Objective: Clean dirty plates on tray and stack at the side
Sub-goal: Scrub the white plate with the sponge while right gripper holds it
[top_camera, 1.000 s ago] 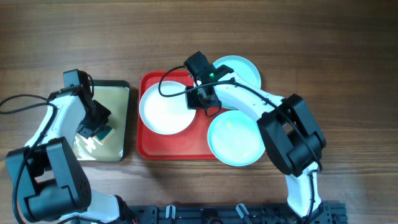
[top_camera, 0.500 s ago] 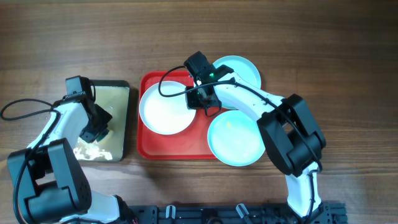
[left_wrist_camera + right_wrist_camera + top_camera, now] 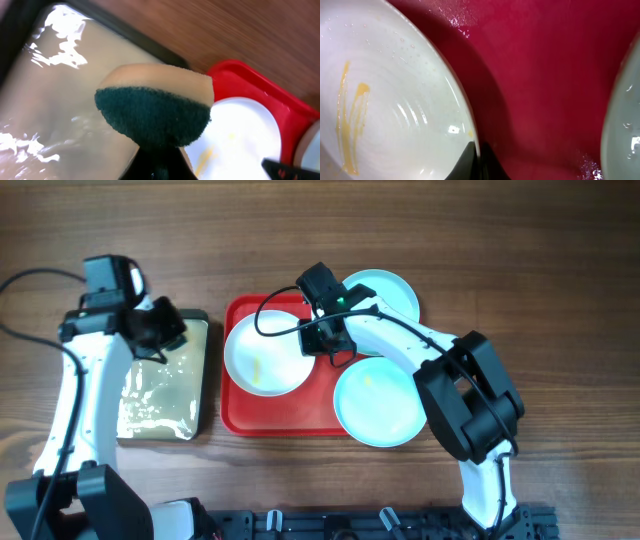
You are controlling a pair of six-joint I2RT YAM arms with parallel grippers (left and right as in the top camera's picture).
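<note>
Left arm lifts a soapy sponge toward the dirty white plate that the right arm holds.

The left gripper (image 3: 160,328), closed on a green-and-beige sponge (image 3: 155,107), has risen out of the black-rimmed tray (image 3: 204,380) of wash water and now hangs over its far corner, nearer the red tray (image 3: 290,417). The right gripper (image 3: 325,340) stays pinched on the rim of the white plate (image 3: 262,355), which lies at the red tray's left end and shows yellow smears. Two blue plates (image 3: 378,405) lie to its right. Scrubbing looks about to begin; nothing is stacked yet.

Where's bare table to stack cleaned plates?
Bare wood right of the red tray, beyond the right arm, and along the far edge. Crowded: three plates fill the tray; only a narrow strip separates it from the black-rimmed tray.
</note>
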